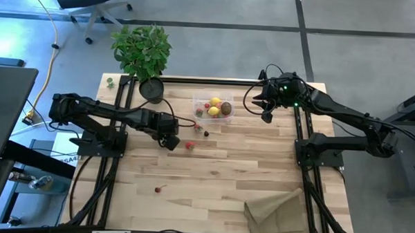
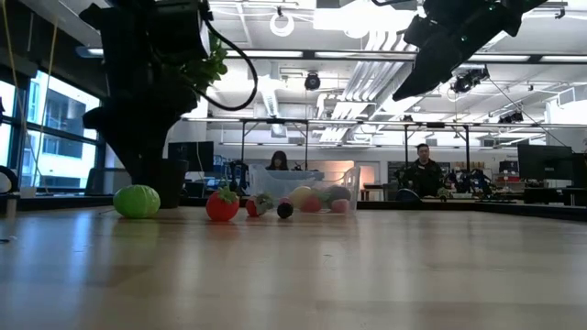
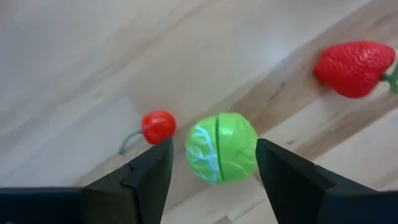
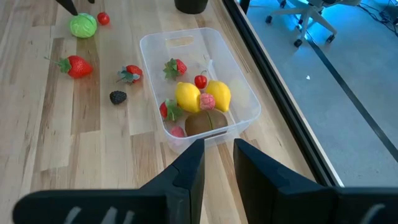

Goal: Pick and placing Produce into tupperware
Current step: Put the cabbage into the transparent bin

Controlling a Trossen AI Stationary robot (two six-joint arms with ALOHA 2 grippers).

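The left gripper (image 3: 211, 165) hangs low over the tabletop (image 1: 219, 172), left of centre, with its fingers (image 3: 146, 171) apart on either side of a green cabbage (image 3: 221, 148) that sits on the wood. Neither finger seems to touch the cabbage, so this looks like a cabbage framed for a pick but not gripped. A small red cherry (image 3: 158, 126) lies just beside the cabbage, near one finger, and could get nudged or pinched along if the fingers close as they stand. A strawberry (image 3: 354, 67) rests farther off in the same view.

The tupperware (image 4: 244, 106), a clear rectangular tub, sits toward the far edge of the tabletop near the middle, to the right of the left gripper. It already holds two yellow lemons (image 4: 188, 96), a brown kiwi (image 4: 205, 122), a cherry and some strawberries. Loose on the wood between tub and cabbage lie two more strawberries (image 4: 77, 66) and a dark berry (image 4: 117, 96); another small red fruit (image 1: 158, 189) lies alone nearer the front. So the job appears partly done.

The right gripper (image 4: 217, 165) waits raised beyond the tub's right side, looking down on it, its fingers a narrow gap apart and holding nothing; it likely stays clear so the left arm has room.

A potted plant (image 1: 142, 50) stands at the far left corner and a brown paper bag (image 1: 277, 205) lies at the near right. In the low view, people sit in the room behind.
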